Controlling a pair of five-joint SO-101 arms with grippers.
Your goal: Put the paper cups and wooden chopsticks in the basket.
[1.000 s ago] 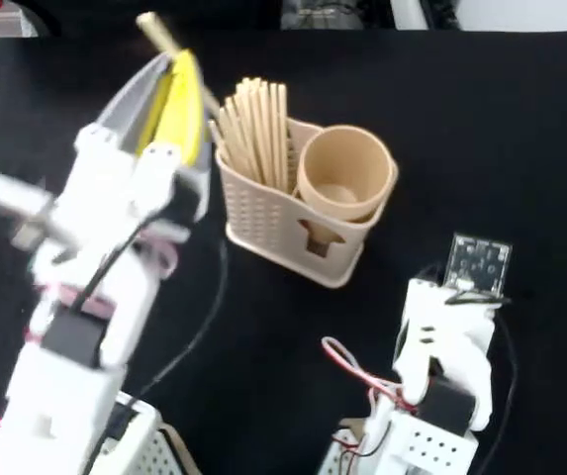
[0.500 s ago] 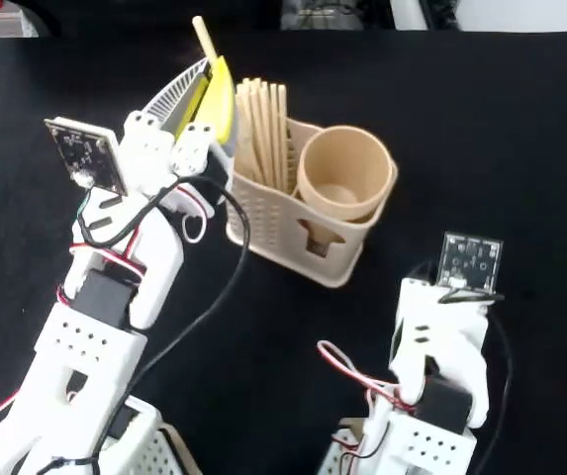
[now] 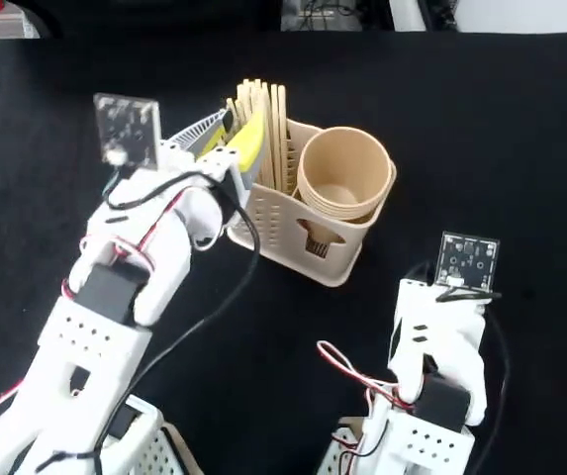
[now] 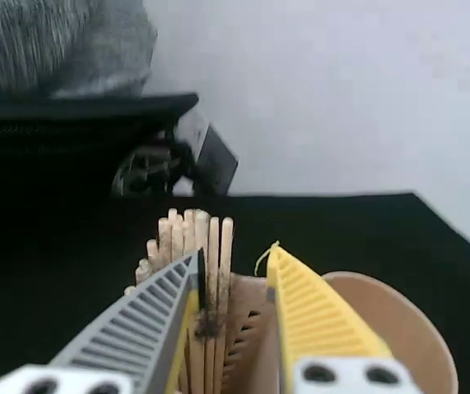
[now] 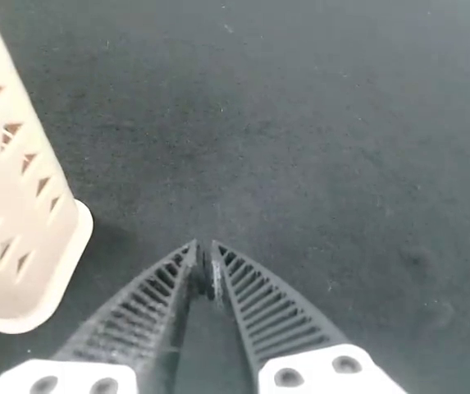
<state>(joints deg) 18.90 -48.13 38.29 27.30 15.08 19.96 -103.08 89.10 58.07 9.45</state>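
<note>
Chopsticks [image 3: 263,134] stood bunched in the basket [image 3: 293,237], cups [image 3: 345,183] alongside. Left gripper [image 4: 233,258] sat at the stick tops, jaws narrowly apart. Risk: a jaw snagging 1 stick could tip the basket. Right gripper [image 5: 204,250] closed, empty, over the table [image 3: 481,129]

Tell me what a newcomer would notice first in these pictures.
The cream perforated plastic basket at mid-table, packed with a bundle of wooden chopsticks and stacked tan paper cups. The left arm's yellow-and-grey pincer hangs open at the chopsticks; the right pincer is shut over black tabletop beside the basket.
</note>
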